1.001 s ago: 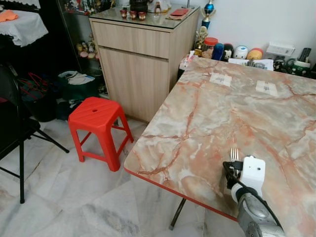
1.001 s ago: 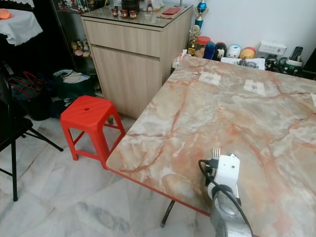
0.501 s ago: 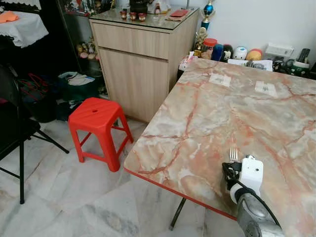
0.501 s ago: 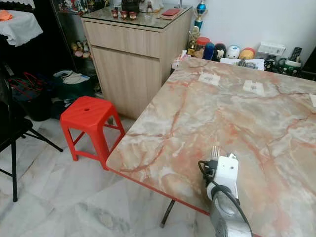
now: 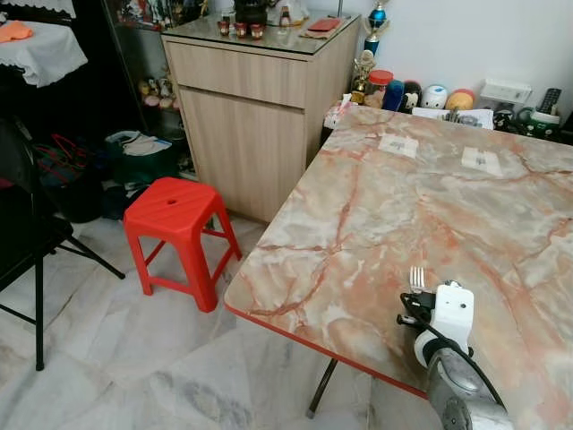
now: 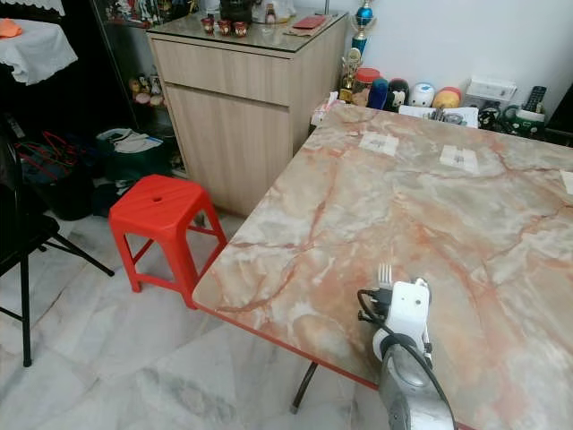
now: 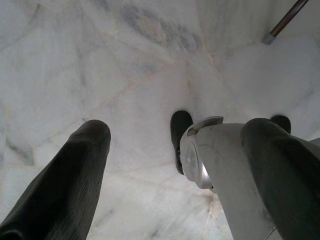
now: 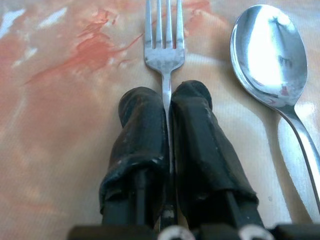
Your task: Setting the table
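My right gripper (image 8: 166, 97) is shut on the handle of a metal fork (image 8: 163, 35), whose tines point away from me. It is held low over the pink marble table (image 5: 376, 206), near the front edge, where the fork (image 5: 416, 278) pokes out past my white wrist. A metal spoon (image 8: 270, 50) lies on the table right beside the fork, bowl up. My left gripper (image 7: 177, 130) hangs open over the marble floor, with nothing between its fingers.
A red plastic stool (image 5: 175, 210) stands on the floor left of the table, before a wooden cabinet (image 5: 255, 107). A black chair (image 5: 27, 233) is at far left. Jars and clutter (image 5: 448, 97) line the table's far edge, with two paper slips (image 5: 399, 144) nearby.
My right gripper has shifted slightly to the left with the fork in it. Nothing else has moved.
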